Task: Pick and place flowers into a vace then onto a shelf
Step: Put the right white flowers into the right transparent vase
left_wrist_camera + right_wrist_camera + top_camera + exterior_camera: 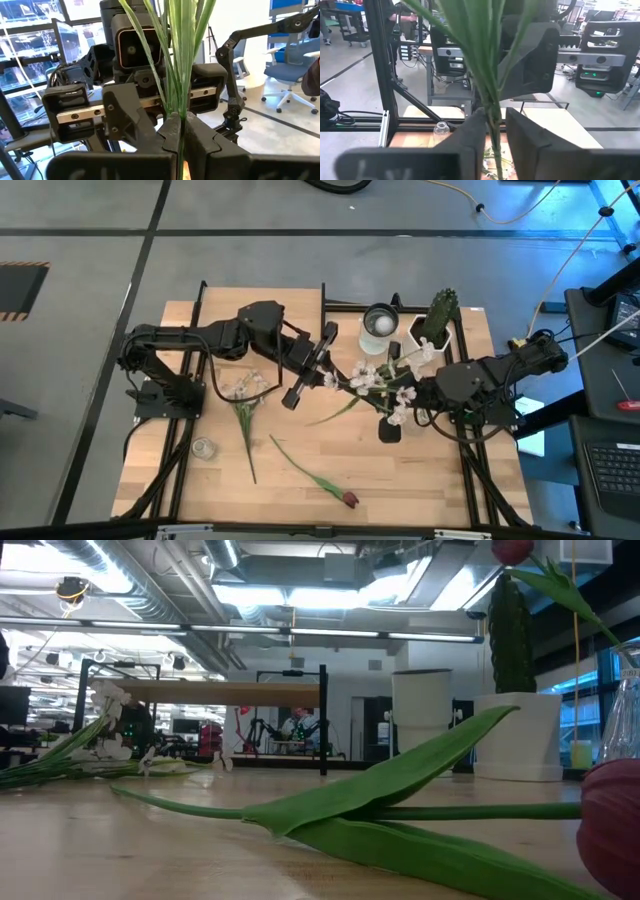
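1. Above the middle of the wooden table (420, 480), both arms meet on one white-blossomed spray (370, 377), held in the air between them.
2. The left gripper (181, 131), reaching in from the 9 o'clock side, has its fingers (150, 142) pressed together on the spray's green stems, which rise straight out of the closed gap in the left wrist view.
3. The right gripper (495, 131), coming from the 3 o'clock side, is likewise clamped on the same bundle; the stems pass between its two dark fingers (470, 135) in the right wrist view.
4. A second white-blossomed stem (243, 405) lies flat on the board toward 8 o'clock from the held spray.
5. A dark red tulip (320, 480) lies near the table's 6 o'clock edge, its head beside the low camera.
6. A whitish cup (379, 322) stands at the 12 o'clock edge, just beside a cactus in a white pot (436, 323).
7. A small glass jar (204, 448) sits at 8 o'clock, well apart from the flowers.
8. The light-wood shelf (215, 692) on black posts shows in the low view, across the table.
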Robot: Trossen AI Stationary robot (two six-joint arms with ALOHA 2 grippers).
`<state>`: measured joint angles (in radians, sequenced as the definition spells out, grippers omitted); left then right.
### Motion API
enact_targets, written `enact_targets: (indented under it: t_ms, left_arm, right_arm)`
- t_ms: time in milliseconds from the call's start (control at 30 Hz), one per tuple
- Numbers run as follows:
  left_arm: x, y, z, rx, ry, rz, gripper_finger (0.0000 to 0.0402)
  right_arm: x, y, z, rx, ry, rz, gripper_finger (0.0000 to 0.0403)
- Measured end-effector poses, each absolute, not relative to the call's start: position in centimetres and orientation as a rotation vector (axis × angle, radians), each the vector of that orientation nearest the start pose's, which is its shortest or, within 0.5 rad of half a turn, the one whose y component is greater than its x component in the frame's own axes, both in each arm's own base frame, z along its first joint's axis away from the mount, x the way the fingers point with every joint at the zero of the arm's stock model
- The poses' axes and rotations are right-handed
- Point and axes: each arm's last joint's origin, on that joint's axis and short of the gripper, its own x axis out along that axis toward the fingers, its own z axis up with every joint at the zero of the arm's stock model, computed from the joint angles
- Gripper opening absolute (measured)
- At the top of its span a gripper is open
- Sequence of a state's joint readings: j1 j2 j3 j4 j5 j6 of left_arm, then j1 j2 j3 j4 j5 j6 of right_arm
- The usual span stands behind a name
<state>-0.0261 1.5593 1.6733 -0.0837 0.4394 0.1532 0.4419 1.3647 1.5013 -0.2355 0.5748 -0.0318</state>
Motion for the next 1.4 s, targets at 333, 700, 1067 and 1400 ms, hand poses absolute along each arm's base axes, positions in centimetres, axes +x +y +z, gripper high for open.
enact_targets:
  t_ms: [333,700,1067,1400]
  left_arm:
    - [34.7,-2.0,45.7,0.159,-0.051,-0.413,0.0036]
    - [34.1,-1.3,45.0,0.114,0.073,-0.386,0.0129]
    - [33.3,0.1,43.7,0.071,0.264,-0.263,0.0137]
    - [33.5,0.3,43.5,0.113,0.255,-0.249,0.0133]
  right_arm:
    - [27.0,11.0,44.5,-0.085,0.093,-0.134,0.0014]
    - [24.9,10.1,45.0,-0.056,0.134,-0.189,0.0006]
    - [14.6,8.8,45.9,0.3,0.248,-0.212,0.0006]
    - [9.6,9.1,44.3,0.293,0.366,-0.156,0.0006]
